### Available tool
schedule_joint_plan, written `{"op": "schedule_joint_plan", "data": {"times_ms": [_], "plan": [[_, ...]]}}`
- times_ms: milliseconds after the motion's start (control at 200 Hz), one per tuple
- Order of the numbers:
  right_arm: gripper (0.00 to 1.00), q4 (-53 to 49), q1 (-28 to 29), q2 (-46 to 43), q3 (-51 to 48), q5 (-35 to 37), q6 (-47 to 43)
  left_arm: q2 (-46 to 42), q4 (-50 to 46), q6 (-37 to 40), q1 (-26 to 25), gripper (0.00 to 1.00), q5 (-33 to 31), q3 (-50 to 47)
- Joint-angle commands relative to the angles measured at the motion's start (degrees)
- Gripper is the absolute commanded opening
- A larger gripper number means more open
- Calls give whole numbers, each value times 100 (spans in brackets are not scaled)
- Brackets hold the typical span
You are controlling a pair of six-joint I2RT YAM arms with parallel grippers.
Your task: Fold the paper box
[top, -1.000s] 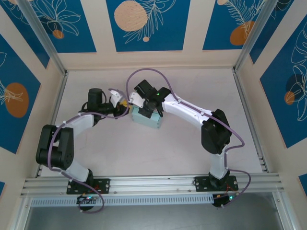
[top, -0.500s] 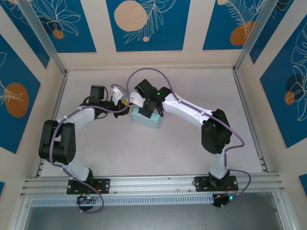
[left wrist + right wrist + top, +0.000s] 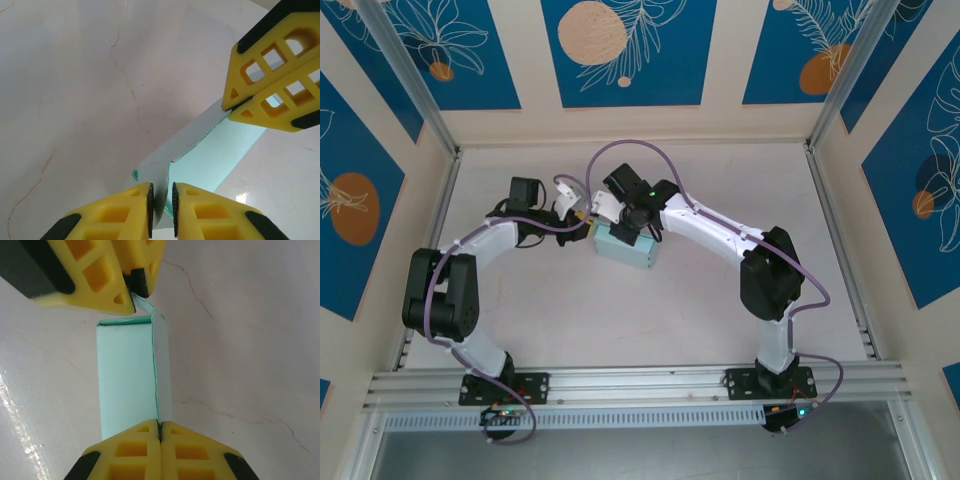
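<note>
Since the earlier frame the left gripper [image 3: 161, 202] has advanced to the left end of the paper box [image 3: 125, 385] and drawn its fingers nearly together; the box itself has not shifted. The box, of pale blue-green card, lies on the white table [image 3: 720, 320]. The left fingers flank its corner flap with a slim gap, and whether they already press the card cannot be told. At the opposite end of the same raised side wall, the right gripper [image 3: 160, 432] is pressed together, pinching the wall's edge.
</note>
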Motion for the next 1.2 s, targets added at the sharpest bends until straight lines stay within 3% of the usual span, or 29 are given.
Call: {"op": "schedule_joint_plan", "data": {"times_ms": [0,105,310,515,840,1195], "plan": [[5,-140,-72,65,40,-442,11,26,-144,42,-18,15,-146,101],[4,16,-121,-111,-180,-643,-83,-100,35,-221,-20,24,-325,-11],[3,-16,-213,-382,-488,-1244,-415,-549,409,-599,-23,32,-241,-392],[2,-87,-221,-402,-499,-1425,-486,-750,405,-706,-25,32,-25,-692],[2,-239,-209,-402,-424,-1749,-535,-1121,532,-856,-86,34,-516,-1099],[2,-221,-129,-349,-428,-1472,-474,-1208,731,-992,-305,23,-793,-1261]]}}
